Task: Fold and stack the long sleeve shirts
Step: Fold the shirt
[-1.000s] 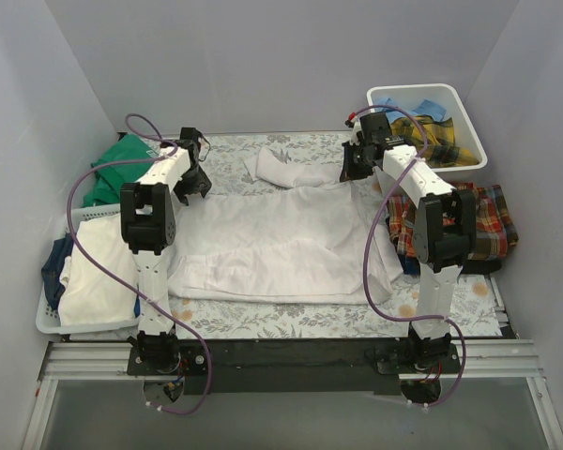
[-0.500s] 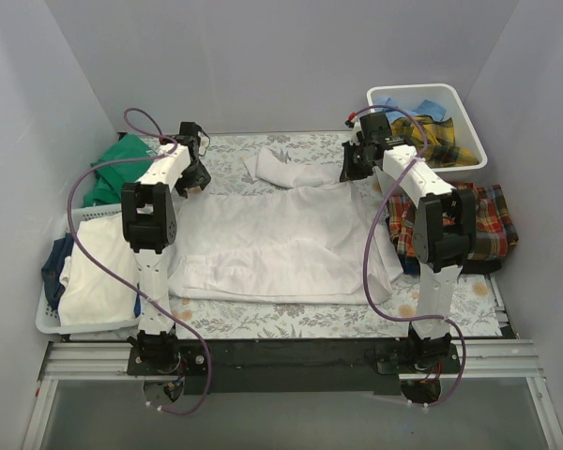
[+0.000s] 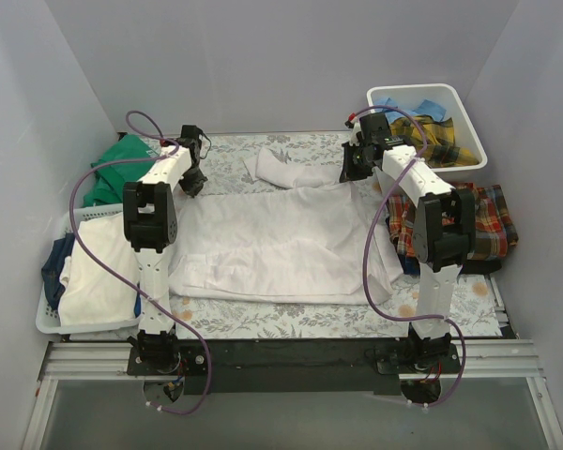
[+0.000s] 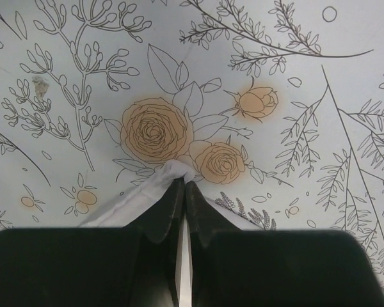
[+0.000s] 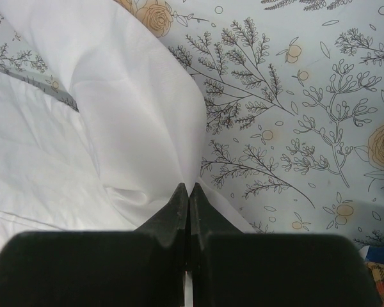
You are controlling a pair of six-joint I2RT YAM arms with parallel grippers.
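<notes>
1. Nearest the arm bases, the floral-print table cover (image 3: 263, 321) shows bare in front of the garment's near hem.
2. At near left sits a white slatted plastic basket (image 3: 45, 323) holding pale and dark blue cloth. I cannot tell which garments these are.
3. At centre, the large plain white long-sleeved cloth shirt (image 3: 281, 244) lies spread flat on the cover, its long axis running left to right across the table.
4. At the right edge, beside the right arm, lies the red-orange-navy plaid shirt (image 3: 483, 220).
5. The left gripper (image 4: 182, 184) has its jaws pressed together on the shirt's far-left corner. Only a small tuck of white cloth shows at the tips.
6. The right gripper (image 5: 189, 187) has its jaws closed on a raised fold at the far-right corner.
7. From both pinches the shirt body lies toward the bases, and each arm is nearer its own corner. I judge that a fold would carry the far edge nearward, both arms in step.
8. Beyond that edge, one white sleeve (image 3: 281, 169) lies between the grippers. I cannot make out the other sleeve.
9. Farthest right, a white rectangular plastic bin (image 3: 471, 127) holds the yellow-dark plaid shirt (image 3: 441, 148) and the light blue shirt (image 3: 420, 103), partly hidden by the right arm. A green cloth (image 3: 122, 159) lies at far left.
</notes>
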